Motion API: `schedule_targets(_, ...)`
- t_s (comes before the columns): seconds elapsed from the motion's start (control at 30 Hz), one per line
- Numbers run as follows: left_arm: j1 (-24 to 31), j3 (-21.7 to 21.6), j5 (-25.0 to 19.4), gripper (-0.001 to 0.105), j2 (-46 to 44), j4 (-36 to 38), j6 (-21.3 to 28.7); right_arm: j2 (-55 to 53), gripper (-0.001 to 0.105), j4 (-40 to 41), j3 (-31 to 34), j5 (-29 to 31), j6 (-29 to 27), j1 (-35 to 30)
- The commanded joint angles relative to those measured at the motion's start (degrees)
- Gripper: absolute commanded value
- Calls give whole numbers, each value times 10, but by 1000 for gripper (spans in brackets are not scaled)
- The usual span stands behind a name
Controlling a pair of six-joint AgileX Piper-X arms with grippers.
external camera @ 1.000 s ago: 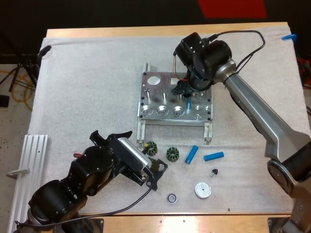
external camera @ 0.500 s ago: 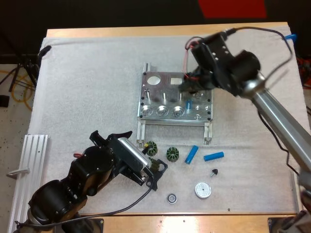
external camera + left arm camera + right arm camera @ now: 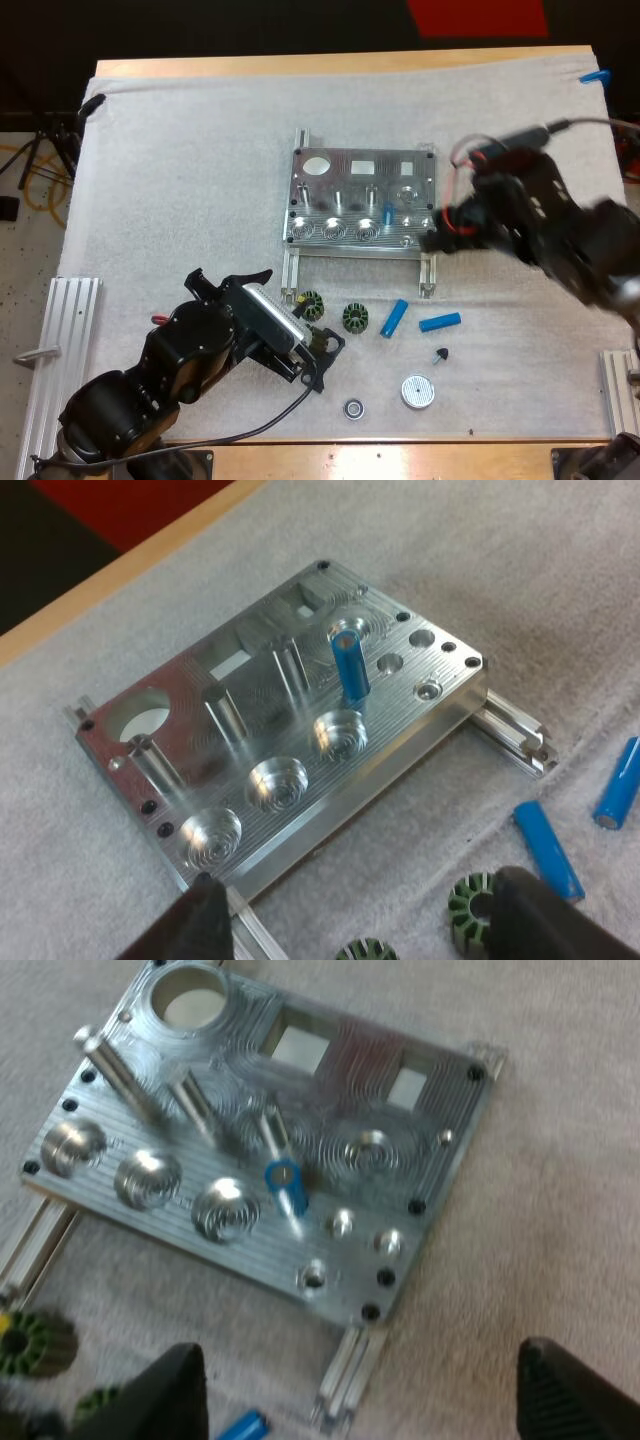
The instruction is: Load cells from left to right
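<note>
One blue cell stands seated in the fixture; two loose cells wait nearer on the mat. Right gripper and left gripper both gape empty, free to fetch.

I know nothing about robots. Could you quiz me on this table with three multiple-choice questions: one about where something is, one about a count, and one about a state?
1. Where does the upright blue cylinder stand?
A) in the metal fixture
B) on a red cube
C) on bare wood

2. How many blue cylinders lie loose on the mat?
A) one
B) two
C) four

3. How do the right arm's jaws stand?
A) shut on a cylinder
B) open, gripping nothing
C) shut on a towel

Answers:
1 A: it rises from a hole in the fixture's plate.
2 B: one and another lie side by side in front of the fixture.
3 B: the right wrist view shows them wide apart, above the fixture.
</note>
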Motion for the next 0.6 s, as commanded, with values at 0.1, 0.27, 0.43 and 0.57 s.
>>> schedule_targets(0.1,1,-1,21,54,-2,-19,-1,-83,63,4,53,-6,9,17)
schedule_targets(0.27,1,-1,21,54,-2,-20,-1,-167,63,33,86,-10,26,54)
schedule_targets(0.43,1,-1,21,54,-2,-20,-1,-215,63,80,91,-10,50,88)
schedule_targets(0.57,1,-1,25,54,-2,-20,-1,-236,63,126,91,-13,57,114)
